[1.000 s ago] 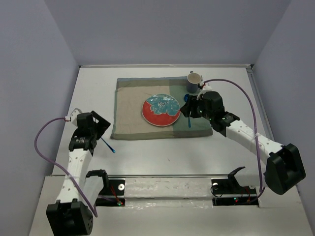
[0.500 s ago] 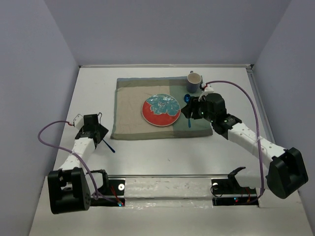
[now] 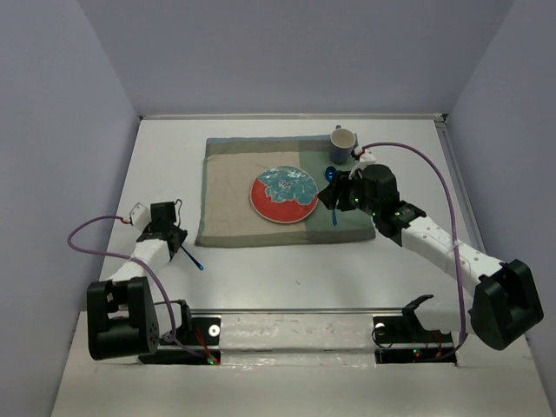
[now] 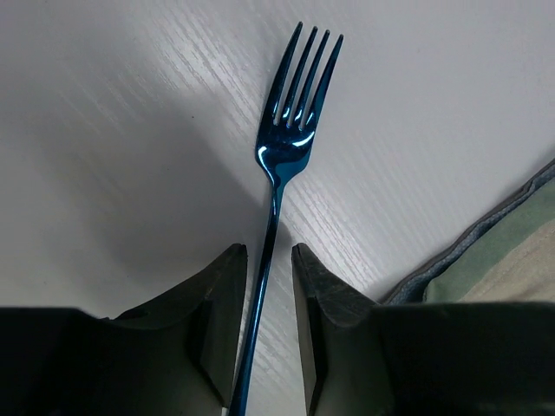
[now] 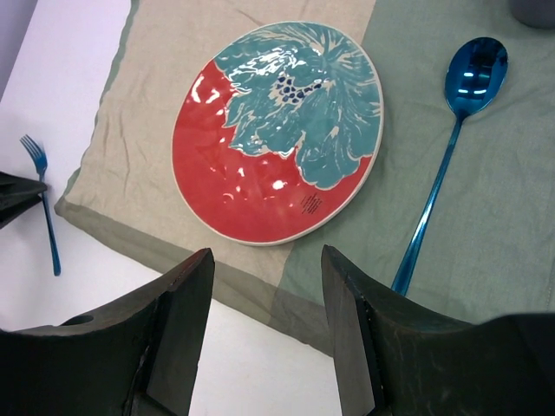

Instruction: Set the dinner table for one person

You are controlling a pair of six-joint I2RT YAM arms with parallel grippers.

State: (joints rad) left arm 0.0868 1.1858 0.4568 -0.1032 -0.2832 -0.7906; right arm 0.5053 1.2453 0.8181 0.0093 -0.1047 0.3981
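A blue fork (image 4: pixel 286 147) lies on the white dinner table (image 3: pixel 287 278), left of the placemat (image 3: pixel 226 182). My left gripper (image 4: pixel 269 251) is low over the fork (image 3: pixel 191 257), its jaws narrowed on either side of the handle with a thin gap showing on each side. A red and teal plate (image 3: pixel 284 195) sits on the placemat, with a blue spoon (image 3: pixel 331 182) to its right. My right gripper (image 3: pixel 334 195) hovers open over the placemat's right part, close to the plate (image 5: pixel 277 130) and spoon (image 5: pixel 451 130), holding nothing.
A grey mug (image 3: pixel 343 143) stands at the placemat's far right corner, just behind the right arm. Pale lavender walls close in the table on three sides. In the right wrist view the fork (image 5: pixel 43 199) shows left of the placemat (image 5: pixel 147 78).
The left arm has dropped low to the table and its jaws have narrowed around the fork handle. The right arm has barely moved.
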